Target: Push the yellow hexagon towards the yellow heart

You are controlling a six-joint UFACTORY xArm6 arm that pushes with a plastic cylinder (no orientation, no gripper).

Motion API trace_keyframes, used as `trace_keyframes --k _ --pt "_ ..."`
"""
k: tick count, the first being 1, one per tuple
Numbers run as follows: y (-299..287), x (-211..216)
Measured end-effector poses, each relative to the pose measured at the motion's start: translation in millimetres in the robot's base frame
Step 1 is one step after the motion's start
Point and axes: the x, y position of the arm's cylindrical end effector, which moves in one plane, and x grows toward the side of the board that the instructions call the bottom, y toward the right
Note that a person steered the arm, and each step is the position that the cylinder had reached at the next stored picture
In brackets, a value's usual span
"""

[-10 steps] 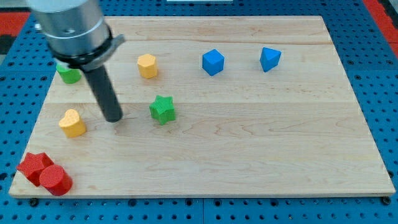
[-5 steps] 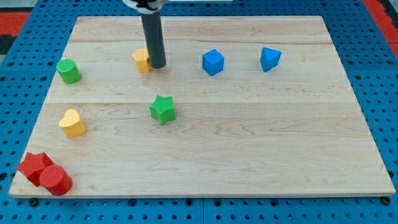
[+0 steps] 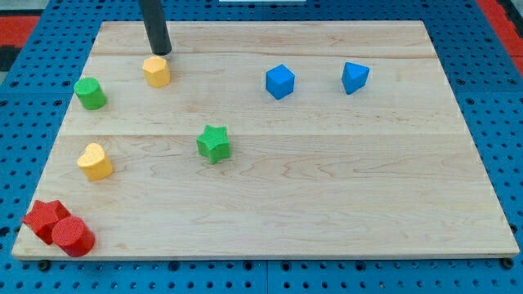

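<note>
The yellow hexagon [image 3: 156,71] lies on the wooden board near the view's top left. The yellow heart [image 3: 95,162] lies lower, at the view's left, well below and left of the hexagon. My tip [image 3: 160,51] stands just above the hexagon, at its top edge, close to it or touching it. The dark rod rises out of the view's top.
A green cylinder [image 3: 90,93] lies left of the hexagon, between it and the heart. A green star [image 3: 214,143] sits mid-board. A blue cube [image 3: 279,82] and a blue wedge-like block [image 3: 355,77] lie at the top right. A red star [image 3: 44,217] and red cylinder [image 3: 73,236] sit at the bottom left.
My tip went from mid-left up to the hexagon's right side, then left and up to above it. The hexagon slid left and slightly up. Other blocks have not moved.
</note>
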Motion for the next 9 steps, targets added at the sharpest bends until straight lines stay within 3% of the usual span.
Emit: trace_keyframes --k 5,7,9 --pt "4.9 144.6" --pt "-9.4 114.9" --pt "-30.6 115.4"
